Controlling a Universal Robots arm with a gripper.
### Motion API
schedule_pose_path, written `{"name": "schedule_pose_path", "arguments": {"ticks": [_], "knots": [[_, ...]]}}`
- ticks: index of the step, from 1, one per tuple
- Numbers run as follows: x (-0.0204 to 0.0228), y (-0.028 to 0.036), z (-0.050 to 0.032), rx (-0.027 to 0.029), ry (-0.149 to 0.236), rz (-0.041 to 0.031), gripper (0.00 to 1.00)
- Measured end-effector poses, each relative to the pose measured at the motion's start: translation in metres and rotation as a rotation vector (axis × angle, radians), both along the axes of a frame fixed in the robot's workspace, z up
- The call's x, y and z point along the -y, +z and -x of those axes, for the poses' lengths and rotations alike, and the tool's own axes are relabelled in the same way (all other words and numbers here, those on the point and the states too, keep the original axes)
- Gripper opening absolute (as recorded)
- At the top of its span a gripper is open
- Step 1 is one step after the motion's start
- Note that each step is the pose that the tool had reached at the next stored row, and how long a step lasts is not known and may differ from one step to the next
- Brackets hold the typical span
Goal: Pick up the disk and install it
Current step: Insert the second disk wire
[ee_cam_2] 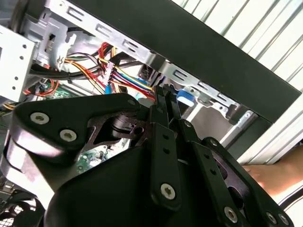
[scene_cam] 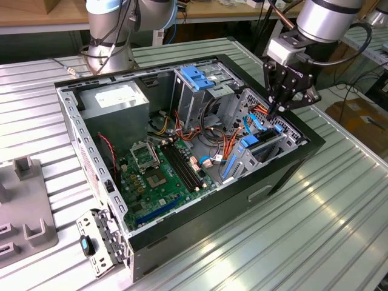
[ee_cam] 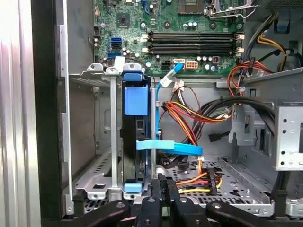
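**Disk seated in side bay; gripper closed above it**

The black two-fingered gripper [scene_cam: 277, 109] sits at the upper right of the exterior view, over the far right corner of the open black computer case [scene_cam: 285, 176]. Its jaws are nearly closed, most likely on something thin between them; in both wrist views the fingertips [ee_cam: 163, 182] nearly meet in a narrow line.

The disk [ee_cam: 135, 142], a flat dark metal hard drive with blue plastic rails, stands on edge in the grey metal drive bay [ee_cam: 94, 142] at centre left of the first wrist view. Blue tabs cap both its ends. The fingertips are just beside its near end; whether they touch it cannot be told. A light blue flat data cable [ee_cam: 168, 146] crosses the drive's side.

In the exterior view the disk [scene_cam: 257, 144] shows at right of centre, beside the green motherboard [scene_cam: 160, 173]. A grey power-supply box with a white sticker [scene_cam: 115, 100] occupies the upper left of the case, and a blue plastic latch [scene_cam: 198, 76] tops the metal drive cage at upper centre.

A person's hand [ee_cam_2: 279, 170] appears at the lower right of the second wrist view.
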State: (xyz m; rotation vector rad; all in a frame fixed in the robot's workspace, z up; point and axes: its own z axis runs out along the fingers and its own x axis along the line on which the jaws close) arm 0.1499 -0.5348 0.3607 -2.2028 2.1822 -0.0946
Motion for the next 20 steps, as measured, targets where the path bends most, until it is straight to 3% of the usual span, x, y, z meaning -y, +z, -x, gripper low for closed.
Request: {"name": "schedule_pose_path", "arguments": {"ticks": [5,8,11,20], "knots": [[0.0040,-0.0001,0.0048,0.0009,0.000,-0.0087,0.16],[0.0134,-0.0001,0.0081,0.0019,0.000,-0.0120,0.16],[0.0141,-0.0006,0.0131,0.0034,0.000,-0.0142,0.16],[0.0147,-0.0023,0.0144,0.0032,0.025,-0.0144,0.16]]}}
